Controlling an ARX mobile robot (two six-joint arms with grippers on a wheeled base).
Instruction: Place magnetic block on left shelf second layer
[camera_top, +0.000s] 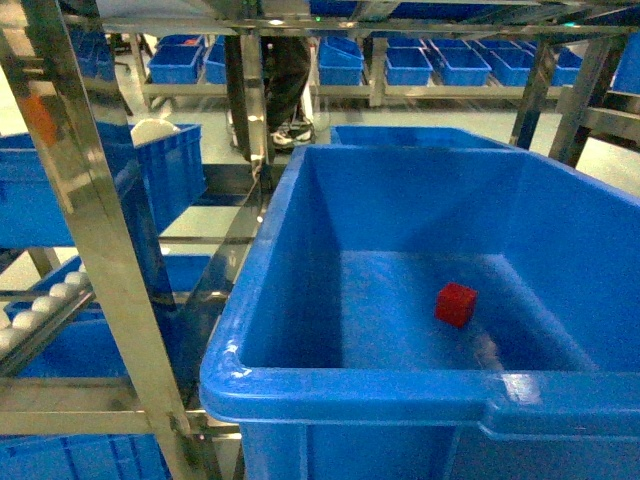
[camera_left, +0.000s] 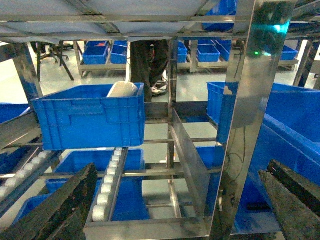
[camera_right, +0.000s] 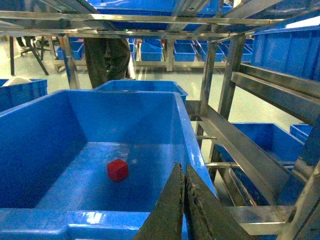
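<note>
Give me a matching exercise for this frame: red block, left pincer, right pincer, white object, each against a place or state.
Things:
1. magnetic block
2. left pincer
3. right pincer
4. white object

Places or states:
A. shut, holding nothing
B. on the floor of the big blue bin
C. open, fingers wide apart
D. sticking out of the smaller blue crate on the left rack

Pairs: 1-B, 2-C, 3-A, 4-D
</note>
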